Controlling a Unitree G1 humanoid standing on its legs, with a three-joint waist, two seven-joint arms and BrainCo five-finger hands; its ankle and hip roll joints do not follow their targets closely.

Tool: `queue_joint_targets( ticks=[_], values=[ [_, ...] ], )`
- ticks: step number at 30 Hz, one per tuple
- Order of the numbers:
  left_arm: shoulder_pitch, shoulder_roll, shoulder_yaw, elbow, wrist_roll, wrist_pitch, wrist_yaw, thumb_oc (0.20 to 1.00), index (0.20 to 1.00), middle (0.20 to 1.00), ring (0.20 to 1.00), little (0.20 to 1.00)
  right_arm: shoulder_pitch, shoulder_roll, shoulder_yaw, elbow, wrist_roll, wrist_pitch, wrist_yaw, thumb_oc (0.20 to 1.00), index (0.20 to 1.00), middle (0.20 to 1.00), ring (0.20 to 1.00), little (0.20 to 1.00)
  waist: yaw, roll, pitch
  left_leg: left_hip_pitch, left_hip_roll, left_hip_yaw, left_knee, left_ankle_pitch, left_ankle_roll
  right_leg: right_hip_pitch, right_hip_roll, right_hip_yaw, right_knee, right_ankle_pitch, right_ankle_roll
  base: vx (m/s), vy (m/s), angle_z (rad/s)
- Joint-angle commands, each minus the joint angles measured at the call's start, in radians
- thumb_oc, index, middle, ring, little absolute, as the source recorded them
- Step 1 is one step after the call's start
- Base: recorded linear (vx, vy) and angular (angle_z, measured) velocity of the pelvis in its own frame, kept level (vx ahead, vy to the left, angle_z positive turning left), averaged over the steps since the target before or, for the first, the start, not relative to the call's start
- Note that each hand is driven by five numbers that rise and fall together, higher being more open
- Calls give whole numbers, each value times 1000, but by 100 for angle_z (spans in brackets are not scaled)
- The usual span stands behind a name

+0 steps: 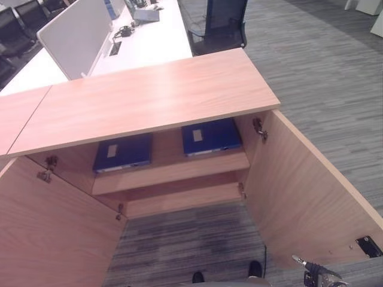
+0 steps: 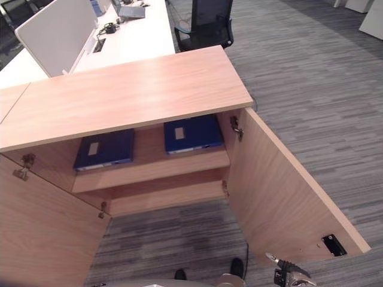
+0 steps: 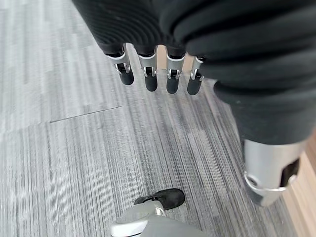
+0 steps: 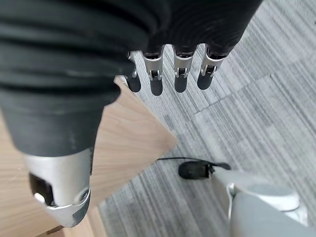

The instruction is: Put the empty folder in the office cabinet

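Observation:
The wooden office cabinet [image 1: 149, 98] stands in front of me with both doors swung open. Two blue folders lie flat on its upper shelf [image 1: 173, 174], one on the left [image 1: 122, 152] and one on the right [image 1: 210, 136], each with a pale label. My left hand [image 3: 148, 74] hangs over the grey carpet with straight fingers and holds nothing. My right hand [image 4: 180, 74] hangs beside the outer edge of the right door [image 4: 133, 138], fingers straight too, also empty.
The right door [image 1: 305, 197] and the left door [image 1: 48, 233] flank the carpet strip before the cabinet. A lower shelf [image 1: 179, 200] is bare. Behind the cabinet stand a white desk [image 1: 149, 42] with a divider screen [image 1: 75, 36] and a black office chair [image 1: 218, 24].

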Motion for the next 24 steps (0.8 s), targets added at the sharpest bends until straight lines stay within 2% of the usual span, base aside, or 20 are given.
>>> queue_joint_targets(
  ticks=[1, 3, 5, 6, 7, 9, 12, 14, 18, 19, 24],
  values=[
    [-55, 26, 17, 43, 20, -10, 12, 1000, 1000, 1000, 1000, 1000, -71, -7, -2, 51, -26, -18, -3, 1000, 1000, 1000, 1000, 1000, 31, -41, -19, -8, -71, -12, 2, -105, 14, -147, -51, -29, -15, 40, 47, -128, 136, 10],
    [-62, 34, 14, 36, 15, -10, 15, 1000, 1000, 1000, 1000, 1000, -83, -26, -5, 43, -32, -15, -2, 1000, 1000, 1000, 1000, 1000, 32, -25, 9, -2, -63, -19, 2, -99, 23, -168, -74, -22, 102, -7, 40, -167, 93, 15],
    [-78, 49, 11, 33, 12, -7, 29, 1000, 1000, 1000, 1000, 1000, -98, -29, -3, 36, -19, -20, -8, 1000, 1000, 1000, 1000, 1000, 33, 0, 36, -3, -42, -29, 2, -86, 29, -160, -80, 11, 244, -94, 11, -174, 13, 29],
    [-84, 61, 9, 49, 22, -3, 30, 1000, 1000, 1000, 1000, 1000, -79, -16, -6, 42, -8, -25, -2, 1000, 1000, 1000, 1000, 1000, 25, 0, 30, -8, -38, -56, 2, -76, 30, -135, -57, 100, 375, -151, -11, -94, -75, 17],
    [-82, 63, 9, 55, 24, -3, 30, 1000, 1000, 1000, 1000, 1000, -66, -8, -6, 45, -3, -29, -1, 1000, 1000, 1000, 1000, 1000, 28, -11, 18, -15, -37, -64, 2, -71, 28, -102, -43, 133, 354, -162, -9, 3, -171, 24],
    [-59, 69, 30, 68, 25, -5, 26, 1000, 1000, 1000, 1000, 1000, -46, 18, -4, 40, 2, -37, -1, 1000, 1000, 1000, 1000, 1000, 50, -50, -20, -28, -30, -69, 2, -73, 17, -19, -20, 121, 226, -171, -2, 105, -244, 38],
    [-45, 67, 57, 81, 9, -2, 28, 1000, 1000, 1000, 1000, 1000, -51, 66, 41, 20, 14, -51, -2, 1000, 1000, 1000, 1000, 1000, 57, -78, -50, -37, 11, -70, 2, -63, -4, 16, 55, 153, 81, -145, 3, 54, -264, -8],
    [-37, 60, 51, 79, 13, -7, 25, 1000, 1000, 1000, 1000, 1000, -52, 91, 70, -14, 18, -66, -7, 1000, 1000, 1000, 1000, 1000, 60, -90, -59, -41, 29, -68, 2, -57, -14, 39, 86, 146, 26, -136, -6, 7, -202, -6],
    [-33, 47, 52, 69, 4, -12, 28, 1000, 1000, 1000, 1000, 1000, -67, 130, 131, -97, 22, -95, -16, 1000, 1000, 1000, 1000, 1000, 64, -106, -66, -45, 66, -70, 2, -50, -33, 57, 125, 143, -23, -137, -17, -20, -179, 4],
    [-32, 30, 43, 48, -17, -20, 31, 1000, 1000, 1000, 1000, 1000, -113, 154, 193, -173, 29, -126, -23, 1000, 1000, 1000, 1000, 1000, 78, -118, -68, -49, 102, -67, 2, -39, -51, 54, 153, 135, -23, -152, -29, -53, -274, -12],
    [-24, 23, 49, 50, -37, -18, 38, 1000, 1000, 1000, 1000, 1000, -156, 151, 257, -374, 33, -178, -51, 1000, 1000, 1000, 1000, 1000, 89, -132, -64, -53, 148, -70, 22, -28, -76, 69, 193, 132, -23, -174, -52, -40, -165, -3]
  ],
)
